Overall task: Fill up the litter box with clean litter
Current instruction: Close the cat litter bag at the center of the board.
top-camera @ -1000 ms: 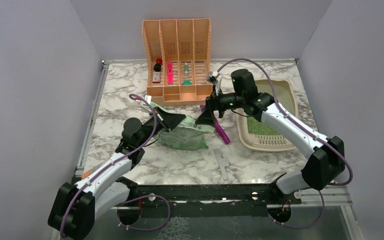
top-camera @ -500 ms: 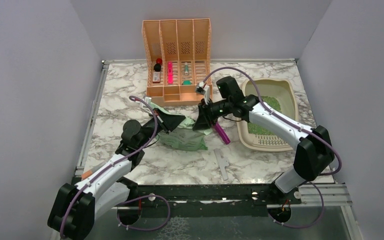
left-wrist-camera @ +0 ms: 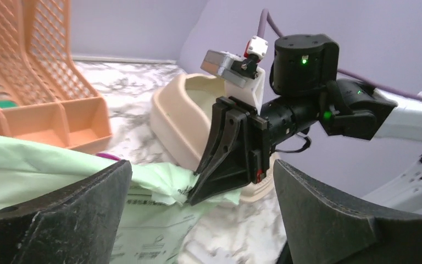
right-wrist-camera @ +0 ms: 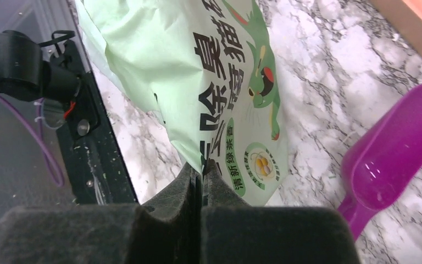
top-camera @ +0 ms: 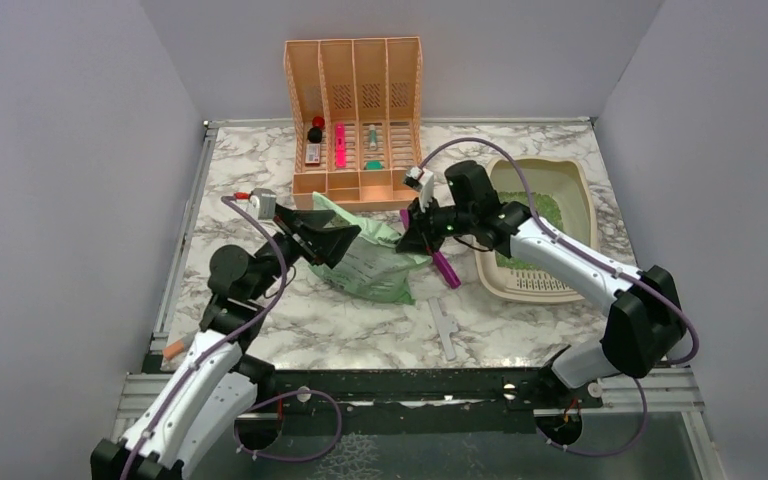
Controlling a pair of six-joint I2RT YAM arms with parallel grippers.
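The beige litter box [top-camera: 572, 180] stands at the right, with green clean litter [top-camera: 523, 256] showing in it beside the right arm. A pale green printed bag [top-camera: 375, 265] lies at mid-table. My right gripper [top-camera: 412, 238] is shut on the bag's right corner, and the right wrist view shows the edge pinched between its closed fingers [right-wrist-camera: 200, 171]. My left gripper [top-camera: 325, 240] stands open at the bag's left end. In the left wrist view the bag [left-wrist-camera: 143, 220] lies between and below the wide-apart fingertips [left-wrist-camera: 88, 192], unpinched. The litter box [left-wrist-camera: 178, 113] sits behind.
A peach slatted organizer [top-camera: 355, 120] holding small items stands at the back. A purple scoop [top-camera: 444, 268] lies between the bag and the litter box. A grey flat tool [top-camera: 444, 328] lies near the front edge. Walls close in on the left, right and back.
My left gripper has opened, let go of the bag and drawn back leftward. My right gripper has moved down and shut on the bag's right corner.
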